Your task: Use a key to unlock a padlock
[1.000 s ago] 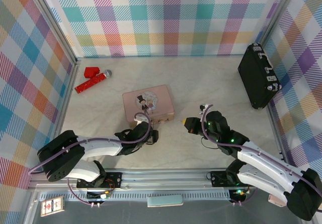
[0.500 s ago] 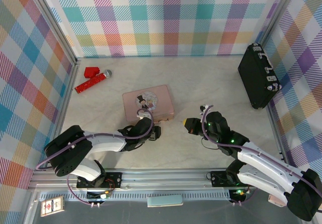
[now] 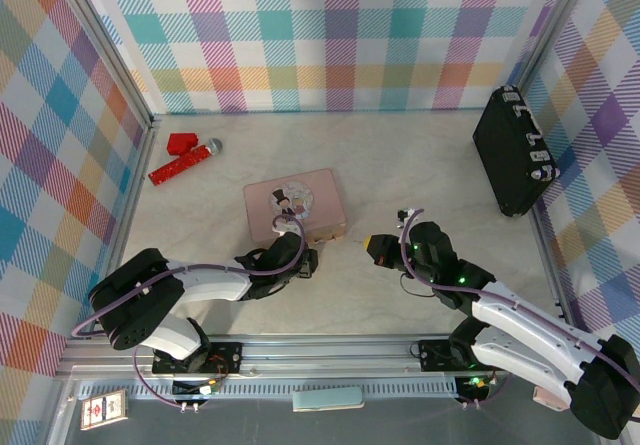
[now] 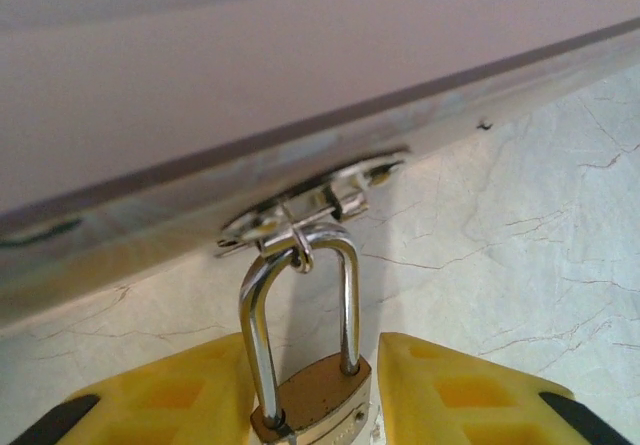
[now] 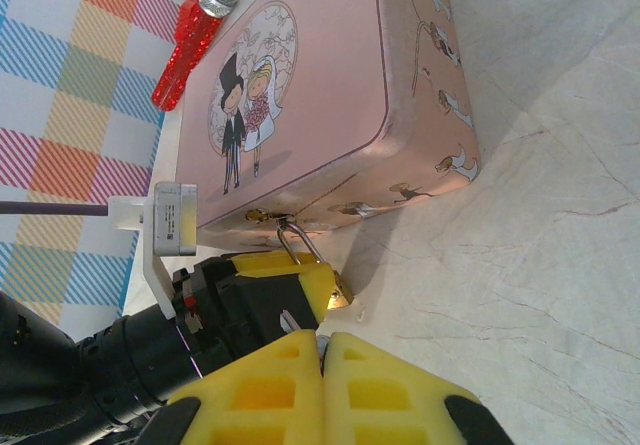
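The brass padlock hangs by its silver shackle from the clasp on the front of the pink tin. My left gripper is closing on the padlock body, with a yellow finger on each side. In the right wrist view a corner of the padlock sticks out past the left fingers. My right gripper hovers just right of the padlock, shut. A small grey bit of the key shows at its fingertip seam; the rest is hidden.
A black case leans against the right wall. A red glittery microphone and a red block lie at the back left. Bare marble table lies between the tin and the case.
My left gripper has edged forward and right toward the tin's front and closed in on the padlock. The right arm has hardly moved.
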Tool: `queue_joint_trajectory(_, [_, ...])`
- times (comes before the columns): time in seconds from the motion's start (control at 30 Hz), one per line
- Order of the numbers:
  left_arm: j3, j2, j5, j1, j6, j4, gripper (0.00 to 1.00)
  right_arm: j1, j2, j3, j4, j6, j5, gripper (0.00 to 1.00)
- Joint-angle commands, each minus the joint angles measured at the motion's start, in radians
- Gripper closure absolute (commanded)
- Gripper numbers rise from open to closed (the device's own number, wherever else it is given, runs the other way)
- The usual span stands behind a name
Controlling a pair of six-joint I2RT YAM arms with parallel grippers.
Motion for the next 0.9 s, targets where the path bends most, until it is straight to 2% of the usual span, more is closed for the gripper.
queue_joint_trajectory(0.0, [0.011,0.014,-0.011,0.006,-0.030,-0.006,0.65,-0.002,0.004,0.005,-0.001,0.011,-0.004,1.00])
queue_joint_trajectory(0.33, [0.041,0.051,-0.019,0.006,-0.042,-0.041,0.70,-0.003,0.016,0.012,0.001,0.010,-0.007,1.00])
queue_joint_trajectory(0.87, [0.047,0.041,-0.015,0.006,-0.056,-0.062,0.83,-0.002,0.021,0.005,0.002,0.018,-0.008,1.00])
